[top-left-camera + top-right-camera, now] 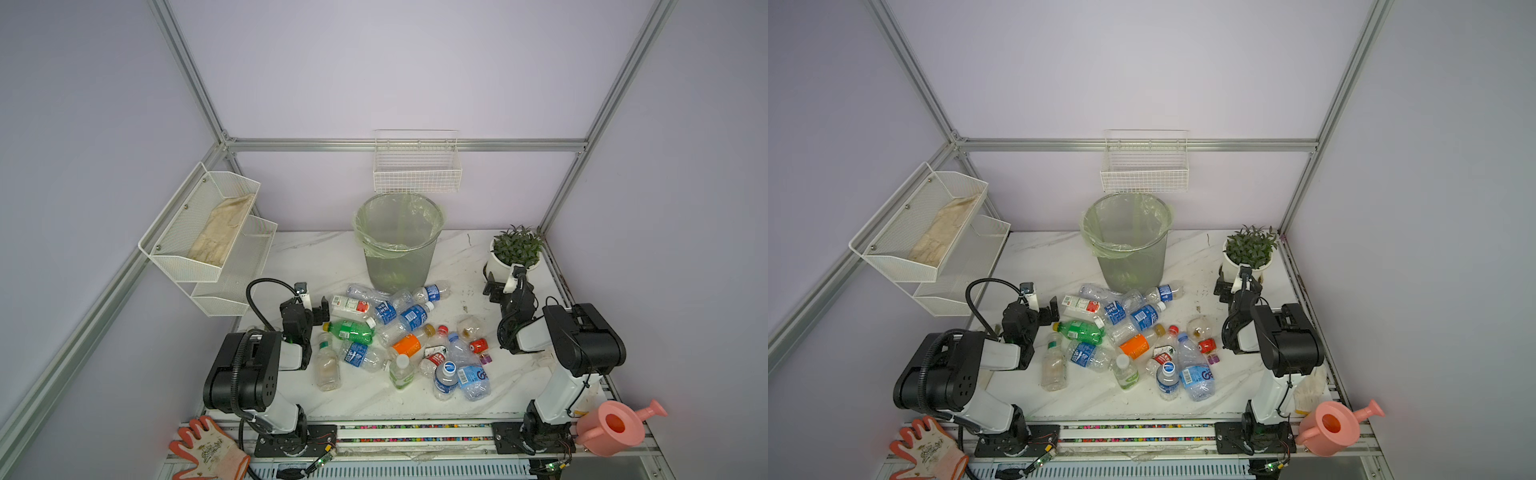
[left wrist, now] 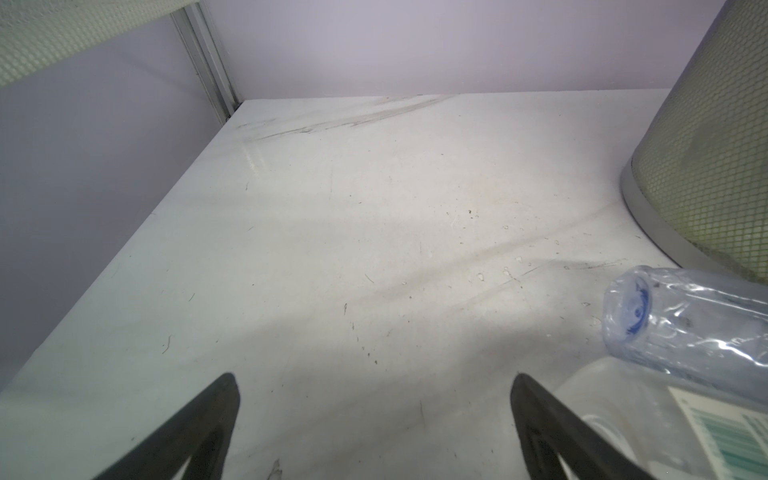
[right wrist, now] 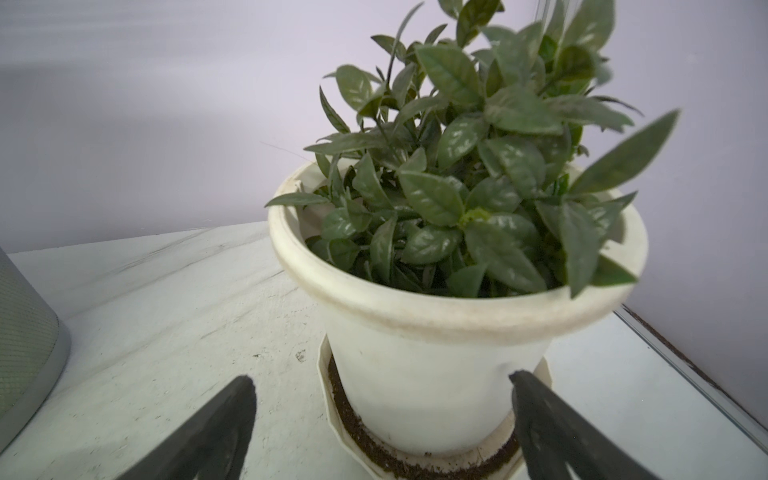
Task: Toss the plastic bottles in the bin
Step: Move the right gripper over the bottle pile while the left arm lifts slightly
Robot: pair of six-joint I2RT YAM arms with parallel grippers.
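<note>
- The plastic bottles (image 1: 409,318) are found heaped on the white table (image 1: 316,266), between the two arms and just in front of the bin (image 1: 399,245).
- The farthest bottles lie close to the bin's base; whether they touch it cannot be told.
- A green bottle (image 1: 351,330) is seen on its side at the left edge of the heap.
- The bin stands upright at the back centre and is lined with a pale green bag (image 1: 365,232).
- The left gripper (image 2: 376,386) is held with jaws spread wide and nothing between them. A clear bottle (image 2: 685,324) lies near one finger.
- The right gripper (image 3: 382,380) is likewise released and empty. It is pointed at a potted plant (image 3: 457,208), well apart from the heap.
</note>
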